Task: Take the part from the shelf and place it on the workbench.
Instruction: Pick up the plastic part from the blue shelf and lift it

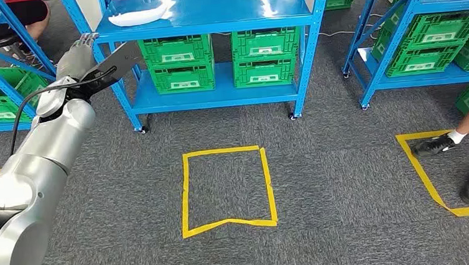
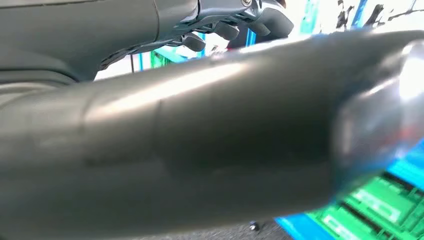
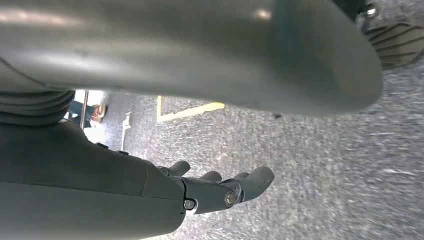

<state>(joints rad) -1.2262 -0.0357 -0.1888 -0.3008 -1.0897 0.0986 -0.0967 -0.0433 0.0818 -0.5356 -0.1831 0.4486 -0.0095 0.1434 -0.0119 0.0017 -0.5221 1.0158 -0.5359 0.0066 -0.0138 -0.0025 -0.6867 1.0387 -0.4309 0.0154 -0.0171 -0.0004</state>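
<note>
1. Floor: grey carpet throughout.
2. Markings: yellow tape square at centre; second tape outline at right.
3. Furniture: blue metal shelving units on castors, holding green crates.
4. Light: glare on top shelf.

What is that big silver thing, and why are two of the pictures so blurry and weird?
The silver thing is a robot's left arm, seen from a camera high on its body. Its left hand reaches up toward a blue shelf, where a white part lies on top. Green crates sit underneath. The hand holds nothing yet.

The other two pictures come from small cameras at the robot's wrists, so the robot's own grey thumbs loom huge and blurry. One looks past the left hand at the shelf. The other shows the right hand hanging over grey carpet with yellow tape, fingers loosely apart, holding nothing.
</note>
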